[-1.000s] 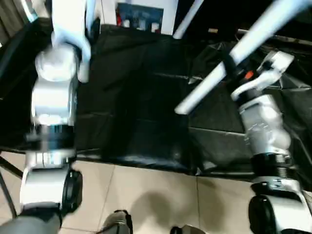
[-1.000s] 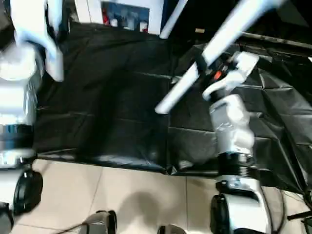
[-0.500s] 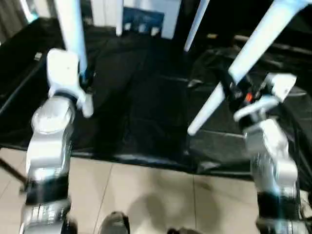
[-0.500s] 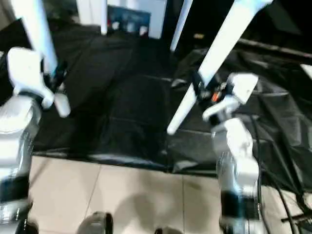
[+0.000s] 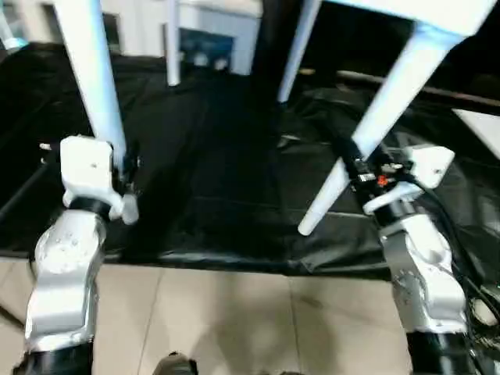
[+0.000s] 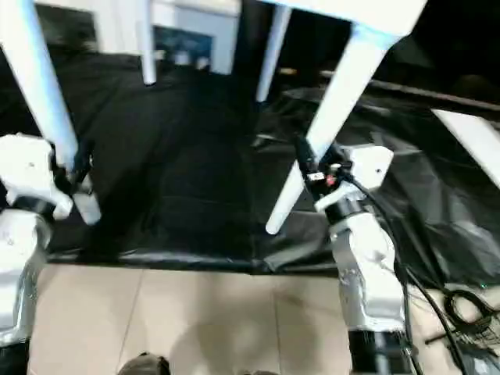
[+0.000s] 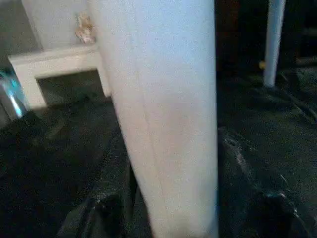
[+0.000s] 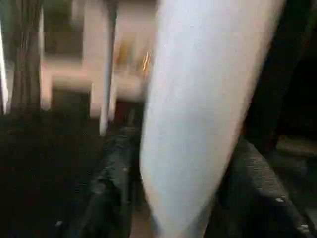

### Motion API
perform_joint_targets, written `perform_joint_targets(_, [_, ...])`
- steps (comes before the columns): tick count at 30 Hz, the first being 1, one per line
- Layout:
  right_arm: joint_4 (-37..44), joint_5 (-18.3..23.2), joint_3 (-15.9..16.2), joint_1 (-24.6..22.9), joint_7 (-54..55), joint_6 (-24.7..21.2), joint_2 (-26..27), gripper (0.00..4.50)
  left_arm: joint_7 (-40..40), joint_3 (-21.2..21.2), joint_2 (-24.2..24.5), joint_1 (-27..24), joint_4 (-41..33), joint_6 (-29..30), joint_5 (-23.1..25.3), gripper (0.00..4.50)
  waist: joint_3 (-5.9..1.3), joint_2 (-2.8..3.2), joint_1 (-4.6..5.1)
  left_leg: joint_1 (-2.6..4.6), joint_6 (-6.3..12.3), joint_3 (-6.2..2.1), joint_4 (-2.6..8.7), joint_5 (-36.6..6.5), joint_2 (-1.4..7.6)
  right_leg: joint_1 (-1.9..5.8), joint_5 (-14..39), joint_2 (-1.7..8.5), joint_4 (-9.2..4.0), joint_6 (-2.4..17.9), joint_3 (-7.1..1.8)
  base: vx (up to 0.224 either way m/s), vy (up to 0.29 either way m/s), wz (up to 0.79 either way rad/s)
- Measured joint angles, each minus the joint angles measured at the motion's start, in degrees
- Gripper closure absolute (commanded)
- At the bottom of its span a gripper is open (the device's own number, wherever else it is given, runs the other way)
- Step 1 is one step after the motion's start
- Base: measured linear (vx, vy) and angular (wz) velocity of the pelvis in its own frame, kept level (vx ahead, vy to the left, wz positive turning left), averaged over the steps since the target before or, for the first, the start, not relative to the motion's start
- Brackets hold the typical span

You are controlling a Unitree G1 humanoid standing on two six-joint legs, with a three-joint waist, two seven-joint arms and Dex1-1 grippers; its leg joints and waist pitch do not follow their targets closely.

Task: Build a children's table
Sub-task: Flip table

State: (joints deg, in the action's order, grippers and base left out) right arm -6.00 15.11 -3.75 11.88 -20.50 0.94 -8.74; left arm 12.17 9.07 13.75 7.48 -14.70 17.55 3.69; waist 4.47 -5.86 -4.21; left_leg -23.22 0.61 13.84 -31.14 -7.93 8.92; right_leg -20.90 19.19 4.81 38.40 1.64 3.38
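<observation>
The children's table hangs over the black cloth with its white tabletop (image 5: 426, 12) up and its legs pointing down. My left gripper (image 5: 123, 168) is shut on the near left leg (image 5: 90, 70), close to that leg's lower end. My right gripper (image 5: 353, 160) is shut on the near right leg (image 5: 391, 94), which slants down to the left and ends just above the cloth. Two far legs (image 5: 170, 47) (image 5: 295, 55) stand behind. In the left wrist view the leg (image 7: 168, 124) sits between dark fingers (image 7: 99, 218). The right wrist view has its leg (image 8: 198, 124) close up.
The black-draped work table (image 5: 226, 180) lies under the legs, its front edge near my forearms. Beige floor tiles (image 5: 234, 312) are below it. A white slab (image 5: 480, 125) lies at the right, and cables (image 6: 461, 305) trail on the floor by my right arm.
Both arms have drawn back and down with the legs they hold. The right leg now stands steeper and the tabletop has come into view. The camera has also tilted.
</observation>
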Motion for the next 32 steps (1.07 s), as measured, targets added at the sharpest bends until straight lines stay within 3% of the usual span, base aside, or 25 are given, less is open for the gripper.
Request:
perform_joint_targets(1, [-2.11, -0.10, 0.09, -0.62, -0.04, -0.48, 0.06, 1.81, 0.03, -0.36, -0.66, -0.78, -0.22, -0.10, -0.10, 1.77, -0.13, -1.39, -0.66, 0.10, -0.51, 1.05, -1.03, -0.52, -0.14, -1.32, -0.12, 0.74, -0.17, -1.58, -1.37, -0.017, -0.069, 0.21])
perform_joint_targets(2, [-3.63, -0.11, 0.65, -0.69, -0.11, -0.92, 0.33, 1.74, 0.07, -0.42, -0.84, -3.41, -0.32, -0.15, -0.29, 1.72, 0.43, -0.15, -1.33, -0.33, -2.69, -3.15, -4.79, -2.58, -0.73, -1.39, -1.70, 1.02, -0.15, -3.33, -1.44, 0.066, 0.014, -0.17])
perform_joint_targets(3, [-3.58, 0.04, 0.80, -1.16, -0.25, -0.87, 0.79, 1.70, 0.08, -0.32, -0.63, -4.92, 0.02, -0.05, -0.39, 1.68, 0.85, 1.04, -1.17, 0.06, -2.05, -6.90, -6.29, -2.85, -1.33, -1.20, -3.21, 1.10, -0.31, -3.51, -0.81, 0.066, 0.014, -0.17])
perform_joint_targets(4, [-3.17, 0.12, 0.89, -2.21, -0.36, -0.86, 0.97, 1.70, 0.06, -0.15, -0.63, -5.40, -0.01, -0.10, -0.68, 1.68, 1.35, 1.60, -0.72, 0.26, -2.28, -7.22, -6.34, -3.25, -1.24, -1.11, -3.80, 0.95, -0.62, -3.37, -0.43, 0.000, 0.000, 0.00])
perform_joint_targets(5, [-3.04, 0.15, 0.96, -3.11, -0.61, -0.88, 1.05, 1.44, 0.03, 0.28, -0.60, -5.85, -0.16, -0.21, -0.99, 1.43, 1.63, 1.94, -0.06, 0.22, -2.29, -6.95, -5.88, -3.26, -0.63, -1.03, -3.95, -0.05, -1.54, -2.98, -0.94, -0.111, -0.002, 0.18])
perform_joint_targets(6, [-2.32, 0.24, 1.09, -3.35, -0.71, -0.88, 1.17, 1.44, 0.01, 0.96, -0.61, -6.53, -0.66, -0.53, -1.38, 1.43, 1.66, 1.99, 0.52, 0.18, -2.30, -6.92, -5.50, -3.26, -0.53, -0.92, -4.12, -0.42, -2.17, -2.64, -1.14, -0.111, -0.002, 0.18])
perform_joint_targets(9, [2.33, 1.00, 1.26, -4.93, -1.26, -0.22, 1.28, 1.26, 0.02, 2.27, -0.85, -9.13, -2.46, -1.96, -2.30, 1.29, 1.49, 1.82, 1.86, 0.22, -2.30, -6.68, -4.58, -3.26, -0.54, -0.74, -5.63, -0.34, -3.51, -1.97, -1.02, 0.000, 0.000, 0.00])
perform_joint_targets(11, [3.76, 1.25, 1.28, -7.33, -1.35, 0.40, 1.32, 1.00, 0.05, 2.29, -1.76, -11.43, -3.40, -3.11, -3.08, 1.01, 1.30, 1.54, 2.33, 0.25, -2.29, -6.44, -4.28, -3.25, -0.48, -0.81, -5.80, -0.24, -3.54, -2.20, -1.05, 0.000, 0.000, 0.00])
perform_joint_targets(14, [5.94, 0.11, 1.47, -12.36, -1.24, 2.33, 1.25, 0.91, 0.07, 2.31, -3.63, -16.08, -5.76, -4.79, -4.81, 0.88, 1.27, 1.49, 2.37, 0.26, -2.32, -6.18, -4.03, -3.24, -0.23, -1.04, -5.93, -0.25, -3.52, -2.41, -0.97, 0.000, 0.000, 0.00])
perform_joint_targets(17, [11.25, -1.38, 1.49, -18.60, -0.64, 4.22, 0.85, 0.91, -0.64, 2.33, -5.44, -20.88, -8.03, -8.02, -5.17, 0.47, 1.21, 1.39, 2.29, 0.49, -2.40, -5.46, -3.62, -3.18, 0.11, -1.06, -6.00, -0.26, -3.54, -2.54, -1.08, 0.000, 0.000, 0.00])
perform_joint_targets(23, [16.56, 0.70, 1.41, -21.74, -0.66, 1.57, 0.81, 0.91, -2.42, 1.97, -7.48, -22.97, -8.08, -10.28, -5.04, 0.47, 0.58, 0.99, 2.27, 1.03, -2.58, -5.12, -3.33, -3.07, 0.33, -0.89, -6.30, -0.28, -3.51, -3.02, -1.15, 0.000, 0.000, 0.00])
perform_joint_targets(32, [15.96, 1.04, 1.37, -20.40, -0.03, -1.18, 0.77, 0.91, -3.74, -0.62, -7.85, -23.35, -7.64, -14.40, -3.05, 0.47, -0.03, 0.96, 2.25, 1.00, -2.95, -4.89, -3.27, -2.87, 0.67, -0.93, -7.17, -0.50, -3.51, -3.11, -1.23, 0.000, 0.000, 0.00])
